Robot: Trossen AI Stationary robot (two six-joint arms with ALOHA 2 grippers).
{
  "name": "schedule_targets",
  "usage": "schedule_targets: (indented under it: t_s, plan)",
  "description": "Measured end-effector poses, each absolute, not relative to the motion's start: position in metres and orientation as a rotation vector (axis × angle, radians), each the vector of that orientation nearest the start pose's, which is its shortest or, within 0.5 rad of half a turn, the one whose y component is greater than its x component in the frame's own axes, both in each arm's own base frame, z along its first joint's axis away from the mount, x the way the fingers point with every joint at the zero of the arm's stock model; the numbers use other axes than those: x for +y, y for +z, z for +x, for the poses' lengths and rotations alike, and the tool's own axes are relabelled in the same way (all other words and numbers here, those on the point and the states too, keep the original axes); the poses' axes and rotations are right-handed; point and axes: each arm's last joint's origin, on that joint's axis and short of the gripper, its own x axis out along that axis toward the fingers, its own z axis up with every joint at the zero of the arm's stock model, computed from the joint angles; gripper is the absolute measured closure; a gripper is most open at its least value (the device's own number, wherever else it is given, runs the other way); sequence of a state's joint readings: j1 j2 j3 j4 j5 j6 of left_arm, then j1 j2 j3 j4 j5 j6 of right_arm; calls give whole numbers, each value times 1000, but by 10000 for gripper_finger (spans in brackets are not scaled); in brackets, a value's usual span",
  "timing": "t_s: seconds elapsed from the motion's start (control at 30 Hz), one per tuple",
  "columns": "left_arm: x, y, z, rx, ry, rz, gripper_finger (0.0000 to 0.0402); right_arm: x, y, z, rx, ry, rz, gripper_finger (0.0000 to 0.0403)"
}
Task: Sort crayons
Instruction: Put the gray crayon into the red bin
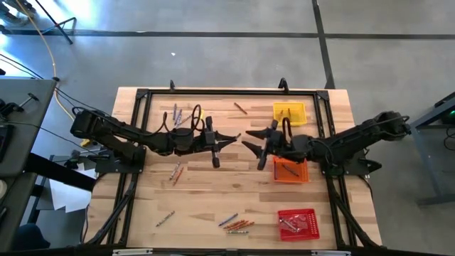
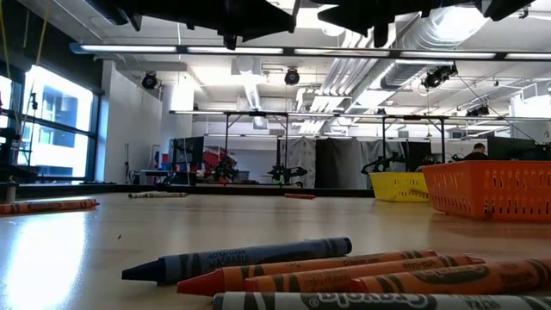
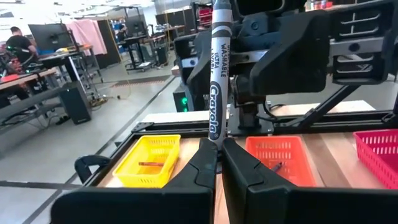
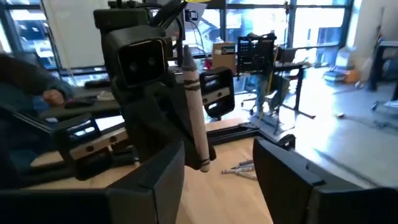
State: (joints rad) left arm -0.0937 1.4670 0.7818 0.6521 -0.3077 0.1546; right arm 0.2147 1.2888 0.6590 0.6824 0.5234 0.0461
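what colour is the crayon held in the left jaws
Grey, with a Crayola label; the crayon stands upright in the left gripper. The left wrist view shows it best.

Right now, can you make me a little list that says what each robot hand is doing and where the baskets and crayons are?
left gripper: shut on the grey crayon, held upright over mid-table
right gripper: open, facing it, crayon just ahead of its fingertips
yellow tray: far right side
orange tray: below right gripper
red tray: near right corner
loose crayons: scattered across table

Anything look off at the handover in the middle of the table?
One oddity: the left gripper pinches a grey crayon by its very end, so it stands upright and leans slightly. The right gripper is open just short of it, not gripping.
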Motion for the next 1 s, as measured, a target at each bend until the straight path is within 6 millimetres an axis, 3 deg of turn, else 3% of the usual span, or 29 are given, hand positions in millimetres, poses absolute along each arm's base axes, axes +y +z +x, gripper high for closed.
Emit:
schedule_targets:
  t_s: [0.4,0.7,0.83,1.0]
  plan:
    - [-22,246,333,12,218,159,401,36,269,271,-87,-312,104,217]
    - [-24,251,344,-6,198,163,401,36,270,271,-95,-311,101,222]
    - [-24,250,348,-4,184,163,401,36,270,271,-99,-313,104,251]
    - [-24,250,348,-4,189,163,401,36,270,271,-105,-313,104,320]
